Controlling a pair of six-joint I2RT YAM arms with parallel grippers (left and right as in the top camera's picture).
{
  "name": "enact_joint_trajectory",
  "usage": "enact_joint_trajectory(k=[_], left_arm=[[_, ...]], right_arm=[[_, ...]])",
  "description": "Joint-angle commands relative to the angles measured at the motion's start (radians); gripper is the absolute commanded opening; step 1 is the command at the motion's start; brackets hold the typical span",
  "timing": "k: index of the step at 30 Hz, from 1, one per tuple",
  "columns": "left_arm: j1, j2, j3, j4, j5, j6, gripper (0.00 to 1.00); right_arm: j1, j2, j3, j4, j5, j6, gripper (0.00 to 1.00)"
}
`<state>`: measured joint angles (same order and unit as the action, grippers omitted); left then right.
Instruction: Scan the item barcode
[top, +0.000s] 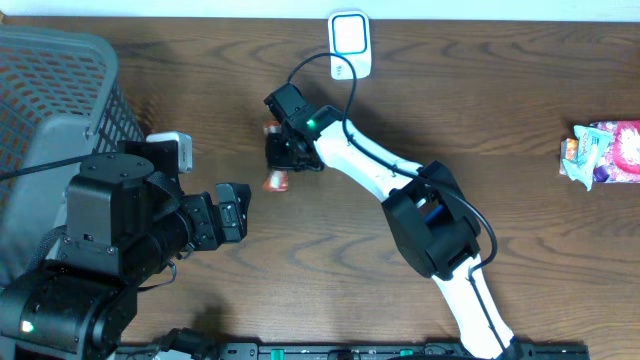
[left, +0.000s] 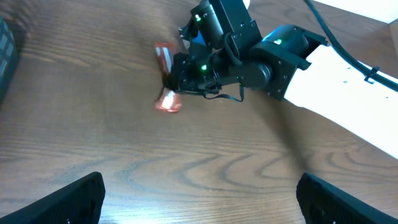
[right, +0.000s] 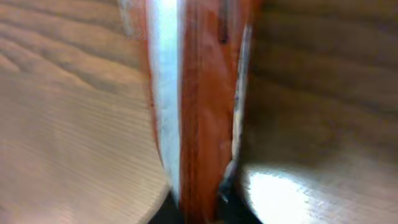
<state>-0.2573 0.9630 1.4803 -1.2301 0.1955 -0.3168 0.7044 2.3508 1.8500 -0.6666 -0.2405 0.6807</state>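
The item is a slim red-orange packet (top: 276, 181) lying on the wooden table left of centre. My right gripper (top: 281, 150) is down over its middle and shut on it. The left wrist view shows the packet (left: 168, 101) sticking out on both sides of that black gripper (left: 180, 73). In the right wrist view the packet (right: 199, 112) fills the centre, blurred, with a white stripe along its left side. My left gripper (top: 238, 210) stands open a little to the lower left of the packet, its fingers (left: 74, 199) wide apart over bare wood. No barcode shows.
A white flat device (top: 350, 40) lies at the table's far edge. A grey mesh basket (top: 60, 90) stands at the far left. A pink and blue packet (top: 605, 155) rests at the right edge.
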Motion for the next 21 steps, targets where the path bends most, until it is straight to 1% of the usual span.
enact_joint_trajectory(k=[1,4,6,9,11,13,14,16,18,21], left_arm=[[-0.002,-0.003,0.003,0.0,-0.01,0.002,0.98],[-0.002,-0.003,0.003,0.0,-0.01,0.002,0.98],[-0.002,-0.003,0.003,0.0,-0.01,0.002,0.98],[-0.002,-0.003,0.003,0.0,-0.01,0.002,0.98],[-0.002,-0.003,0.003,0.0,-0.01,0.002,0.98],[-0.002,-0.003,0.003,0.0,-0.01,0.002,0.98],[-0.002,-0.003,0.003,0.0,-0.01,0.002,0.98],[-0.002,-0.003,0.003,0.0,-0.01,0.002,0.98],[-0.002,-0.003,0.003,0.0,-0.01,0.002,0.98],[-0.002,-0.003,0.003,0.0,-0.01,0.002,0.98]], right_arm=[[0.004,-0.004,-0.002,-0.022,-0.022,0.002,0.01],[-0.014,-0.029,-0.001,-0.063,-0.006,-0.043,0.01],[-0.027,-0.06,0.0,-0.111,0.063,-0.063,0.01],[-0.039,-0.122,0.001,-0.215,0.288,-0.077,0.01],[-0.039,-0.164,0.001,-0.307,0.515,-0.076,0.01],[-0.033,-0.187,0.001,-0.387,0.698,-0.074,0.01],[-0.029,-0.188,0.001,-0.427,0.78,-0.063,0.01],[-0.027,-0.18,-0.002,-0.508,0.882,-0.02,0.01],[-0.027,-0.165,-0.013,-0.552,0.892,0.005,0.01],[-0.025,-0.143,-0.048,-0.564,0.867,0.043,0.01]])
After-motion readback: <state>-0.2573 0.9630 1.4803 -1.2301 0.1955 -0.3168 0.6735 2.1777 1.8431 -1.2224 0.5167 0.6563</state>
